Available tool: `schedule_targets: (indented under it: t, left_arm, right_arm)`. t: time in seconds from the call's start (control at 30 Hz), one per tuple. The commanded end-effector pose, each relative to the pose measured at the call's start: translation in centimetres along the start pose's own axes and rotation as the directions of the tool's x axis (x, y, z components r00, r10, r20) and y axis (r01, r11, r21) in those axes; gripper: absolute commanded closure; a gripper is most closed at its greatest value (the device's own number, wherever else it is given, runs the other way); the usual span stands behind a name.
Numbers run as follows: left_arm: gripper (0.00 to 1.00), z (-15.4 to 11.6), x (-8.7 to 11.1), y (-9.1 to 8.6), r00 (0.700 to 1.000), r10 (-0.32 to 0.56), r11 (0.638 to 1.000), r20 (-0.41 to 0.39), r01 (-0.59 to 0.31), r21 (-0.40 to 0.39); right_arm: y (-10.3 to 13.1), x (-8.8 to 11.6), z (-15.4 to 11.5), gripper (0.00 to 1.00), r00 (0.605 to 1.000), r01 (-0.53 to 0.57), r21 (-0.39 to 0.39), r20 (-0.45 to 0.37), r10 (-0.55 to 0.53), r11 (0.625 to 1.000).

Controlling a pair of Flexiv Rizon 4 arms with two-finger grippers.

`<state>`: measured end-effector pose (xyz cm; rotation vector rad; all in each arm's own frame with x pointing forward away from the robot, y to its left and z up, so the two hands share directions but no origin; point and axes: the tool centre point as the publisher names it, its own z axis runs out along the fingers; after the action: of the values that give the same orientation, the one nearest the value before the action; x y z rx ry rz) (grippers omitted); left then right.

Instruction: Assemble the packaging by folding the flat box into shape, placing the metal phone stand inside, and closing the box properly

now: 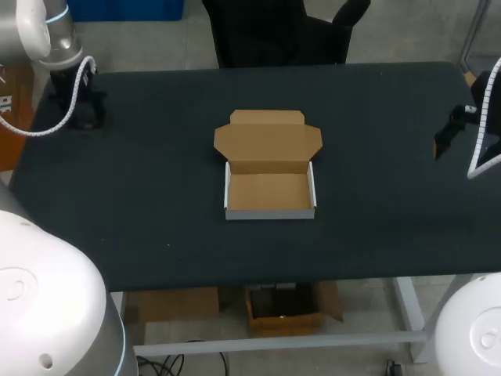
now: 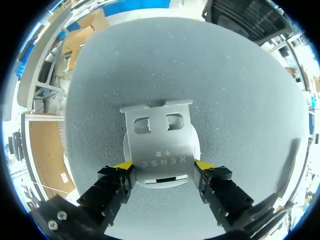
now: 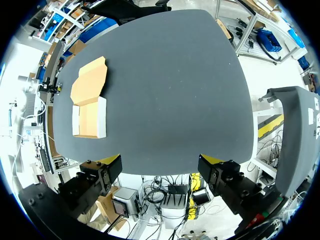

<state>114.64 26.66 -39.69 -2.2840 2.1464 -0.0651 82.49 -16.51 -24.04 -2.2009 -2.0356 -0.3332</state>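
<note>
The cardboard box (image 1: 270,192) stands folded into shape at the table's middle, its lid (image 1: 268,141) lying open toward the back and its inside empty. The box also shows in the right wrist view (image 3: 90,117), off to the left of my right gripper (image 3: 160,167). That gripper is open and empty, and in the head view it hangs at the table's right edge (image 1: 445,141). The grey metal phone stand (image 2: 159,137) lies on the table mat between the fingers of my left gripper (image 2: 164,165), both yellow tips touching its sides. In the head view my left gripper (image 1: 84,117) is at the back left corner.
A dark mat covers the table (image 1: 156,219). Bare mat lies between the box and both grippers. A black chair back stands just behind the table's far edge.
</note>
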Motion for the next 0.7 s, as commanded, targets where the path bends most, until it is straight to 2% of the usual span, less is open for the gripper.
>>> schedule_targets:
  t: [0.03,0.1,0.17,0.23,0.3,0.33,0.47,0.7]
  left_arm:
    - [0.45,-0.2,-0.1,-0.5,1.000,-0.001,1.000,0.000,0.001,-0.006]
    - [0.43,-0.2,-0.1,-0.7,1.000,0.000,1.000,0.001,0.000,-0.005]
    - [0.35,-0.2,-0.1,-0.8,1.000,0.001,1.000,0.001,-0.001,-0.005]
    - [0.26,-0.2,-0.1,-0.9,1.000,0.003,1.000,0.000,-0.003,-0.007]
    - [0.09,-0.1,-0.1,-0.9,1.000,0.005,1.000,-0.001,-0.005,-0.009]
    - [0.06,-0.1,-0.1,-1.0,1.000,0.005,1.000,-0.002,-0.005,-0.011]
    - [0.04,0.0,-0.1,-1.2,1.000,0.003,1.000,-0.007,-0.003,-0.012]
    - [0.09,0.0,-0.1,-2.0,1.000,-0.001,1.000,-0.012,0.000,-0.014]
  right_arm:
    - [0.0,0.0,-0.2,0.00,1.000,-0.001,0.004,0.002,0.001,1.000]
    - [0.0,0.0,-0.2,0.00,1.000,-0.001,0.004,0.002,0.001,1.000]
    - [0.0,0.0,-0.2,0.00,1.000,-0.001,0.004,0.002,0.001,1.000]
    - [0.0,0.0,-0.2,0.00,1.000,-0.001,0.004,0.002,0.001,1.000]
    - [0.0,0.0,-0.2,0.00,1.000,-0.001,0.004,0.002,0.001,1.000]
    - [0.0,0.0,-0.2,0.00,1.000,-0.001,0.004,0.002,0.001,1.000]
    - [0.0,0.0,-0.2,0.00,1.000,-0.001,0.004,0.002,0.001,1.000]
    - [0.0,0.0,-0.2,0.00,1.000,-0.001,0.004,0.002,0.001,1.000]
